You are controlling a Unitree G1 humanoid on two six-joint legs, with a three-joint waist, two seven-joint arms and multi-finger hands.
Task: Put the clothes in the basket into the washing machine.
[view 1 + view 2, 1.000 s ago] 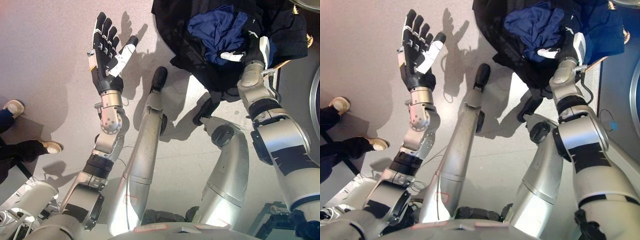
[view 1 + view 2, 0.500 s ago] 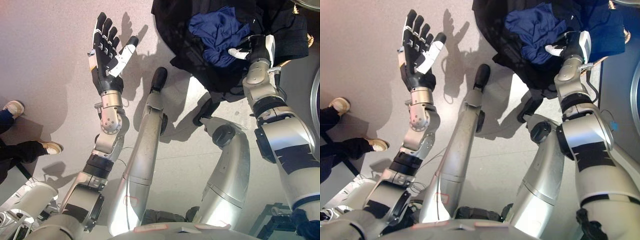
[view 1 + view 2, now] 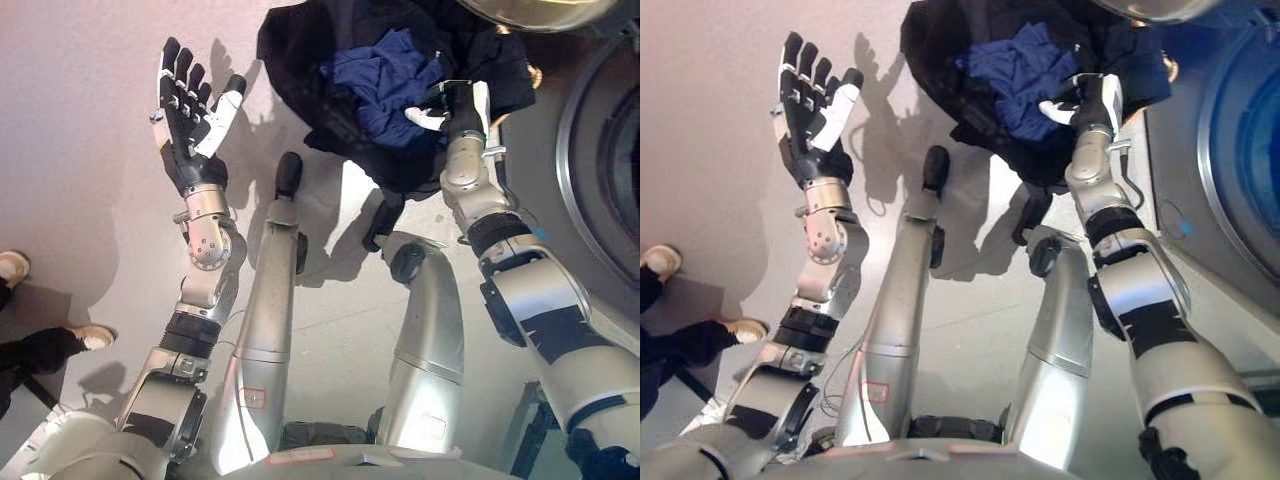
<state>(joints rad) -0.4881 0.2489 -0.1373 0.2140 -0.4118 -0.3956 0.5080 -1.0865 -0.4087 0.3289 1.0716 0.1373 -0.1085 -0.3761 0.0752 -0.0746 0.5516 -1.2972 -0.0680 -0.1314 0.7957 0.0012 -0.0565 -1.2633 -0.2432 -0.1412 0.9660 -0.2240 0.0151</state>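
Observation:
A pile of clothes lies on the floor ahead: a black garment with a crumpled blue garment on top. A bit of tan basket rim shows at the pile's right edge; the rest of the basket is hidden under the cloth. My right hand is closed on the blue garment's right edge, lifting it, dark against the dark cloth. My left hand is open, held up over bare floor to the left of the pile. The washing machine's round opening is at the right.
A round metal rim shows at the top edge above the pile. A person's shoes and dark trouser leg stand at the left edge. Grey floor lies between my left hand and the pile.
The camera has turned right, so the whole picture has shifted left and more of the washing machine shows. My right hand has closed on the blue garment and lifted it.

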